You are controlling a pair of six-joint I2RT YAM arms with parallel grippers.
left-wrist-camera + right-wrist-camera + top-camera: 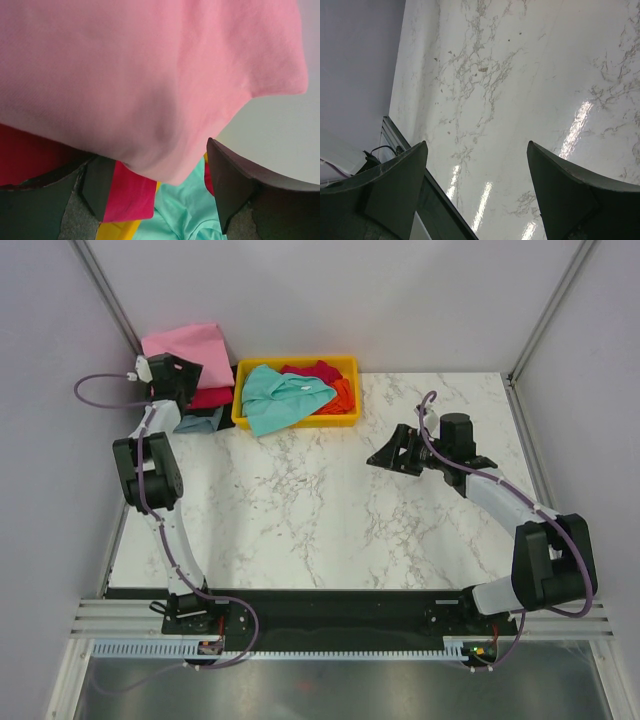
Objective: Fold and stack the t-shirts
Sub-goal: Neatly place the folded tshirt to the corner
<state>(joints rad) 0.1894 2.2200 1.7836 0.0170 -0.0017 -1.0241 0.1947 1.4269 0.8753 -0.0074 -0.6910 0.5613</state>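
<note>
A folded light pink t-shirt (185, 341) lies on top of a stack at the table's far left corner. A crimson t-shirt (213, 397) and a grey-blue one (200, 423) lie under it. My left gripper (180, 375) is open at the stack's near edge. In the left wrist view the pink t-shirt (140, 75) fills the top, its edge lies between my open fingers (152, 156), and crimson cloth (131, 195) shows below. A teal t-shirt (283, 398) drapes over the yellow tray (350, 362), with red (318, 370) and orange (344, 393) t-shirts inside. My right gripper (392, 455) is open and empty above the marble.
The tray stands at the back centre, right beside the stack. The white marble table (520, 75) spreads under my right gripper (477, 145). Grey walls close in on the left, back and right. The table's left edge and a black frame (440, 200) show in the right wrist view.
</note>
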